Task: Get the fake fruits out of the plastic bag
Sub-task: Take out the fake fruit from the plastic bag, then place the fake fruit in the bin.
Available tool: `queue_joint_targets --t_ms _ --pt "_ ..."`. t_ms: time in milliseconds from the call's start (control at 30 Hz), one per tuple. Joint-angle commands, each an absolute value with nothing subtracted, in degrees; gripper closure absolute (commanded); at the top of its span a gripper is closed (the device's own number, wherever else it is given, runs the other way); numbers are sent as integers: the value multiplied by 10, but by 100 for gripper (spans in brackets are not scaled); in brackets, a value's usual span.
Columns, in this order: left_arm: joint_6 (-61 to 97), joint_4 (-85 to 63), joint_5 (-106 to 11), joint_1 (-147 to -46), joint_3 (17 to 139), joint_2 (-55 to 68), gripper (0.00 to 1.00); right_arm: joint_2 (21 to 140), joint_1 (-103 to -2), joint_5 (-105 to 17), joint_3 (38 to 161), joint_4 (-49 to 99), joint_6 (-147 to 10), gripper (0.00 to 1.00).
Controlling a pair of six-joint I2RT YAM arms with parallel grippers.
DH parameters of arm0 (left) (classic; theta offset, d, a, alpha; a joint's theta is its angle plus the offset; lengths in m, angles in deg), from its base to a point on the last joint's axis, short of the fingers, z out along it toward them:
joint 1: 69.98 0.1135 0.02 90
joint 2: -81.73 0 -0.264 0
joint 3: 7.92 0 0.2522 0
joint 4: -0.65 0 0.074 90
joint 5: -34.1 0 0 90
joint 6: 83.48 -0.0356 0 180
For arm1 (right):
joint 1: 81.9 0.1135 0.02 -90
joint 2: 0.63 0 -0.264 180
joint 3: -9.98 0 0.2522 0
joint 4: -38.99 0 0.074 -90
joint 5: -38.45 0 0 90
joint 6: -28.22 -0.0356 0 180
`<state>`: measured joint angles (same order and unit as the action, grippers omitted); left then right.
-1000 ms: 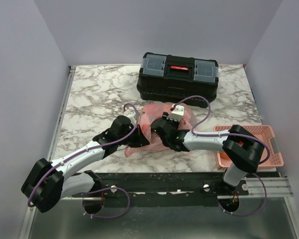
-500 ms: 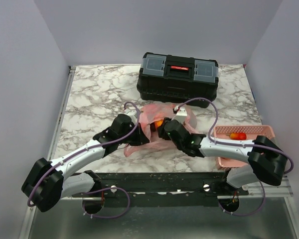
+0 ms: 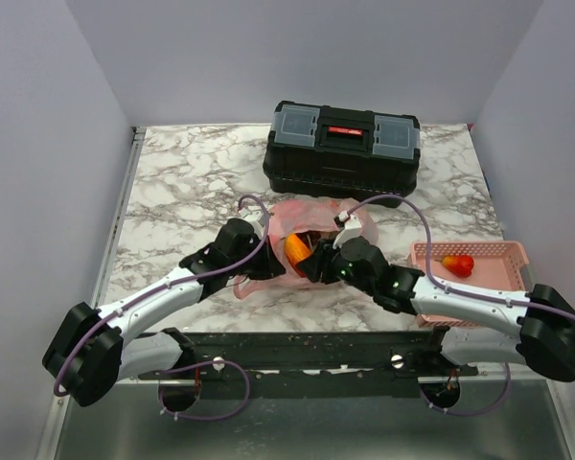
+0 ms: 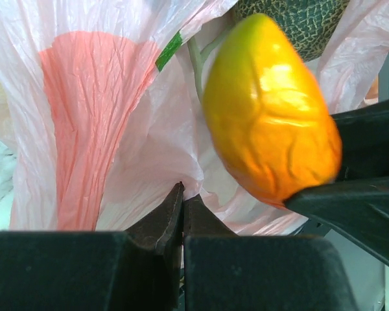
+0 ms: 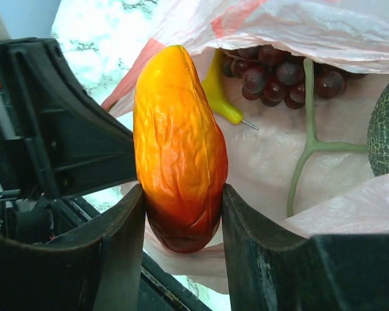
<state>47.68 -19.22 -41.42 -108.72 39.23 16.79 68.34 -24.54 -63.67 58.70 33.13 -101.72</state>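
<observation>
Marble bench: right fingers clamp 1 orange-yellow mango at the mouth of the pink plastic bag (grape bunch inside); left fingers, together, pinch its film.

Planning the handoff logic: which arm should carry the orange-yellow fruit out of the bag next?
Right. The right gripper clamps the orange-yellow fruit, and the pink basket sits on that arm's side. The left gripper is shut on the plastic bag, holding it open.
</observation>
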Motion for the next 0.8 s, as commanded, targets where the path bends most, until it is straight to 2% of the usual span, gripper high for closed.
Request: queue_joint_targets --t_ms 0,200,533,633,767 --pt "468 -196 -432 -1089 412 172 100 641 -245 -630 575 340 -991 99" --pt "470 -189 -427 -1089 408 172 100 620 -245 -657 611 331 -978 99" --pt "471 -201 -423 -1089 410 177 100 616 -245 -772 671 302 -936 99" --pt "472 -199 -423 -1089 405 182 100 605 -245 -841 692 271 -929 99" --pt "469 -204 -426 -1089 406 181 100 577 -246 -1024 691 199 -975 99"
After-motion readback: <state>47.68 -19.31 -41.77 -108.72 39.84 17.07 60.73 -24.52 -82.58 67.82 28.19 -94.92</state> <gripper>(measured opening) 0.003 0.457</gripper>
